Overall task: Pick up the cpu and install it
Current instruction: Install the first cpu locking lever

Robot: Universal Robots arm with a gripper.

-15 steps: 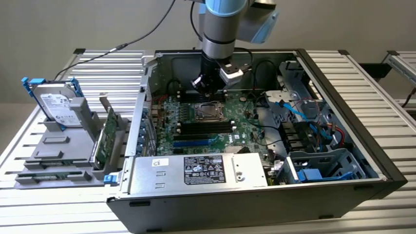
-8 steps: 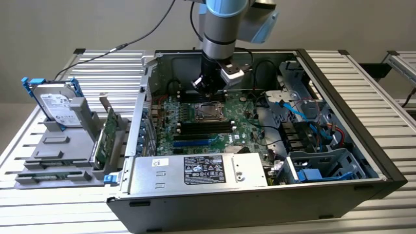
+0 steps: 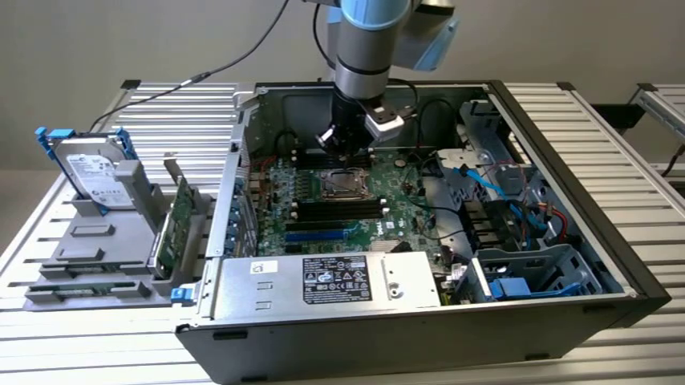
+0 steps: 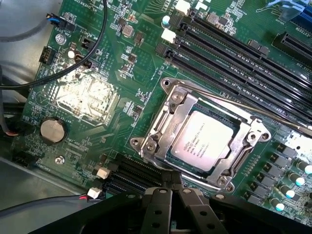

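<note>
Open computer case [image 3: 428, 345] lies on its side on the slatted metal bench [image 3: 599, 120], with the green motherboard [image 3: 399, 210] facing up. The arm comes down from above into the case. The gripper [image 3: 340, 151] hangs over the board just above the socket [image 3: 345, 183], not touching it. In the wrist view the gripper [image 4: 174, 182] has its 2 dark fingers [image 4: 161, 200] pressed together at the tips, fully closed, with nothing between them. The cpu [image 4: 207, 141] sits flat in the socket [image 4: 161, 134], dull silver top with printed text facing up and the metal frame all around it. It is just beside the fingertips but apart from them. Cannot tell whether the frame is latched. Black memory slots [image 4: 234, 53] run along one side of the socket, and a 2nd bank of slots [image 4: 129, 173] lies at the other side near the fingers. A round coin battery [image 4: 52, 130] sits well apart on the board, and a black cable [image 4: 100, 53] loops across near it. The boxed power supply [image 3: 342, 281] with its label fills the near end of the case. At the exterior view's left, outside the case, a grey holder [image 3: 96, 257] carries a hard drive [image 3: 95, 172] standing upright in a blue bracket, and a green card [image 3: 172, 228] stands on edge next to it.
</note>
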